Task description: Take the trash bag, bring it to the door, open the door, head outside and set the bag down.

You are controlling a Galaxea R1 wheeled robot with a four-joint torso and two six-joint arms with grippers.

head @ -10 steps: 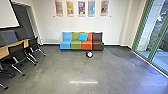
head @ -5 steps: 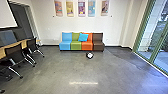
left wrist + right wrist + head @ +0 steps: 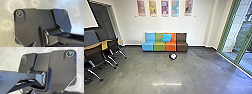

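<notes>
On the floor in front of the sofa, in the head view, lies a small rounded black-and-white bundle; I cannot tell for certain that it is the trash bag. Glass panels with green frames stand along the right side, and which part is the door cannot be told. Part of my left gripper shows at the edge of the left wrist view, and part of my right gripper in the right wrist view. How they stand is unclear.
A sofa in blue, green, orange and brown sections with a blue cushion stands against the far wall. At the left are black wheeled chairs along a wooden table. Paving shows beyond the glass.
The head camera has moved a little, so the chairs at the left sit further toward the picture's left edge. The bundle and sofa keep their places on the floor.
</notes>
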